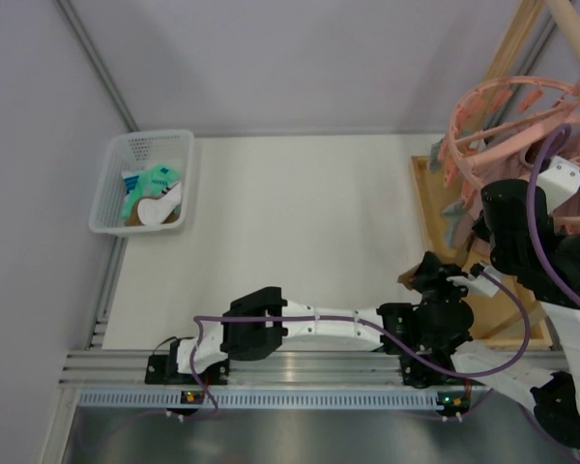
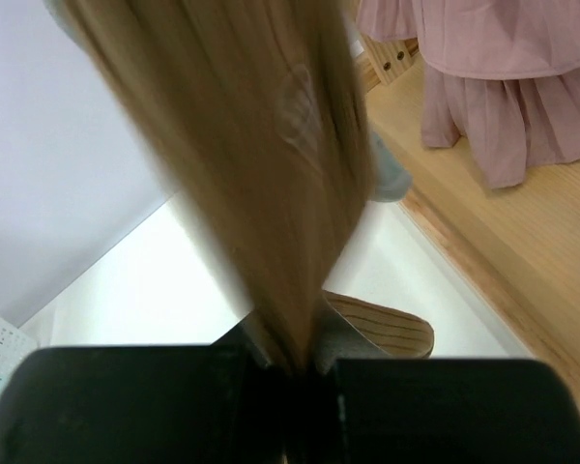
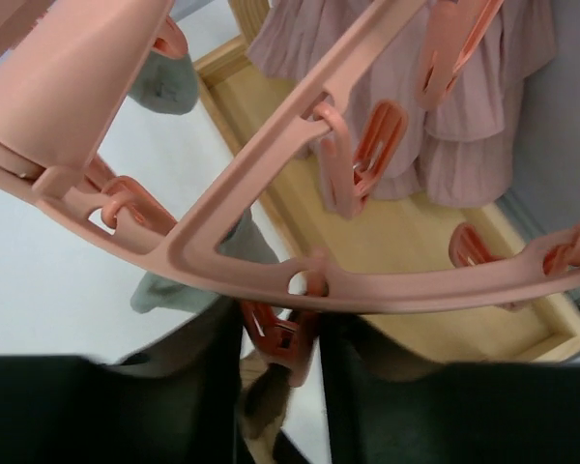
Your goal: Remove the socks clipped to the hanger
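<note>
**Left wrist view, lower centre:** my left gripper [image 2: 292,372] is clenched on the end of a soft brown knitted sock [image 2: 261,164]. The sock runs blurred and taut toward the top of the frame.

**Right wrist view, lower centre:** my right gripper [image 3: 278,338] has its jaws pressed against a salmon-pink plastic clip [image 3: 282,340]. The clip hangs under the large salmon-pink spoked round plastic hanger [image 3: 387,290], which sits upper right in the overhead view.

I judge the sock light, limp and stretchy, so it is best held bunched near its clip and drawn straight down. The hanger looks stiff but free to swing.

**Overhead view, upper left:** other socks [image 1: 155,186] lie in a white mesh basket [image 1: 104,198].
</note>
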You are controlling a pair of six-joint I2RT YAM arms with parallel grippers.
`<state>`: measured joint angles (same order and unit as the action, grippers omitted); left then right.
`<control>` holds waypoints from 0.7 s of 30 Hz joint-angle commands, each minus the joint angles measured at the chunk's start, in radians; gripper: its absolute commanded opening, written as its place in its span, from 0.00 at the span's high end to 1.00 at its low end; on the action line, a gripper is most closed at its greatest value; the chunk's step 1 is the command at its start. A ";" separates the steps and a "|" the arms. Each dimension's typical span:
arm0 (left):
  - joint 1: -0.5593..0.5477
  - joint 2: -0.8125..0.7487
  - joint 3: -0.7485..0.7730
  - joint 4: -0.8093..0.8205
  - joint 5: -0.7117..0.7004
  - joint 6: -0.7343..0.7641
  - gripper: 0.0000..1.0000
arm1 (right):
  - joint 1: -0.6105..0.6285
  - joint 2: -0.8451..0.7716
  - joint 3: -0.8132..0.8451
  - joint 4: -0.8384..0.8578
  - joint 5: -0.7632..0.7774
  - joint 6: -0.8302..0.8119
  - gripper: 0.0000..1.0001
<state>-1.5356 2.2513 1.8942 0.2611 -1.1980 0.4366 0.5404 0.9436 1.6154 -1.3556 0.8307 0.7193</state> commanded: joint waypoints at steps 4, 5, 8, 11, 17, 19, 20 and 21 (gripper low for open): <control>-0.008 -0.013 -0.013 0.007 -0.015 -0.010 1.00 | -0.002 -0.006 -0.021 -0.046 0.058 0.016 1.00; -0.008 -0.018 -0.018 0.007 -0.012 -0.019 1.00 | 0.000 -0.011 -0.026 -0.046 0.058 0.017 1.00; -0.006 -0.032 -0.047 0.006 0.014 -0.039 1.00 | -0.002 -0.017 -0.037 -0.046 0.058 0.019 1.00; 0.003 -0.071 -0.099 -0.031 0.073 -0.117 1.00 | -0.002 -0.032 -0.051 -0.034 0.051 0.014 1.00; 0.252 -0.356 -0.401 -0.298 0.547 -0.619 1.00 | -0.002 -0.052 -0.049 -0.025 0.027 -0.004 1.00; 0.330 -0.425 -0.478 -0.301 0.571 -0.636 1.00 | -0.002 -0.061 -0.061 -0.017 0.021 -0.006 1.00; 0.401 -0.477 -0.501 -0.315 0.609 -0.642 1.00 | -0.002 -0.071 -0.066 -0.008 0.006 -0.009 1.00; 0.443 -0.501 -0.515 -0.383 0.635 -0.656 1.00 | -0.002 -0.077 -0.071 -0.001 0.001 -0.012 1.00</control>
<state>-1.2411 1.9224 1.4124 -0.0380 -0.7036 -0.0639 0.5404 0.8871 1.5646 -1.3434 0.8646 0.7277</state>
